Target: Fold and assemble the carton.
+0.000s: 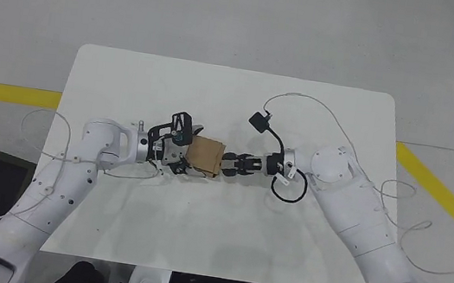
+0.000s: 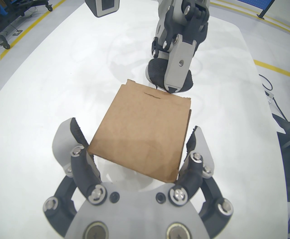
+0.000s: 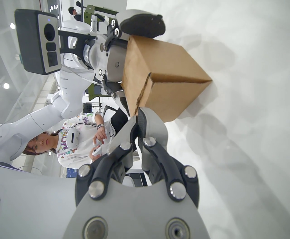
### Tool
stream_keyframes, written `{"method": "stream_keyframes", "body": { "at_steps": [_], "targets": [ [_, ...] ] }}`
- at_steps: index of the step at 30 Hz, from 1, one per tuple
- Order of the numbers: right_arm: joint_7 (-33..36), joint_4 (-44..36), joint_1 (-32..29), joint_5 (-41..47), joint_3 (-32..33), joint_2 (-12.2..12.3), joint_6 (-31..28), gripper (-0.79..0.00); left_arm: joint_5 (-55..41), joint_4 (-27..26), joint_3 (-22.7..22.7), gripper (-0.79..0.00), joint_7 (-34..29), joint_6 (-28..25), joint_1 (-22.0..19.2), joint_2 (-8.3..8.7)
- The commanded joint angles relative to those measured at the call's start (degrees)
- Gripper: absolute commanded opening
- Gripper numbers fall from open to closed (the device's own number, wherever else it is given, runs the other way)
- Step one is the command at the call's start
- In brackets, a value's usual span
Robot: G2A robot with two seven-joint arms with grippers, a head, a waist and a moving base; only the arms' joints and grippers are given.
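A brown cardboard carton [image 1: 206,155] stands folded into a box shape at the middle of the white table [image 1: 234,90]. My left gripper [image 1: 190,151] is open around it at one end. In the left wrist view its two fingers [image 2: 74,133] flank the carton [image 2: 142,129] on opposite sides. My right gripper [image 1: 226,164] is at the opposite end with its fingers shut together. Its tips [image 3: 138,115] touch the corrugated edge of the carton [image 3: 167,68]. In the left wrist view the right gripper [image 2: 171,90] rests on the carton's far edge.
Thin cables [image 1: 327,112] trail over the table behind my right arm, and another cable [image 1: 130,176] lies beside my left arm. A yellow floor line [image 1: 7,93] runs past the table. Bare tabletop surrounds the carton on all sides.
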Motion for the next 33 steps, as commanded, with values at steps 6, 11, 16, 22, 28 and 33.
{"method": "stream_keyframes", "body": {
  "at_steps": [6, 11, 16, 22, 28, 33],
  "targets": [
    [-0.1, 2.6, 1.8, 0.9, -1.8, -1.0, -1.2, -0.785, -0.1, 0.2, -0.1, 0.000, 0.0, 0.0, 0.1, 0.03],
    [-0.7, 3.6, 2.7, 0.8, -1.6, -1.1, -1.9, -0.785, -0.1, 0.2, -0.1, 0.000, -0.1, -0.1, 0.1, 0.04],
    [-0.2, 3.2, 2.1, -0.5, 0.0, -0.3, -0.9, -0.785, -0.1, 0.2, -0.2, 0.000, -0.1, 0.0, 0.1, 0.03],
    [0.2, 1.7, 0.6, -0.2, -0.2, -0.2, 0.0, -0.785, 0.0, 0.1, -0.1, 0.000, 0.0, -0.1, 0.1, 0.02],
    [-0.2, 2.3, 1.6, 0.9, -2.3, -1.2, -0.7, -0.785, -0.1, 0.2, -0.1, 0.000, -0.1, 0.1, 0.1, 0.01],
    [-0.3, 4.3, 3.0, 1.6, -3.5, -1.9, -1.6, -0.785, 0.0, 0.4, -0.3, 0.000, -0.1, 0.0, 0.1, 0.05]
  ]
}}
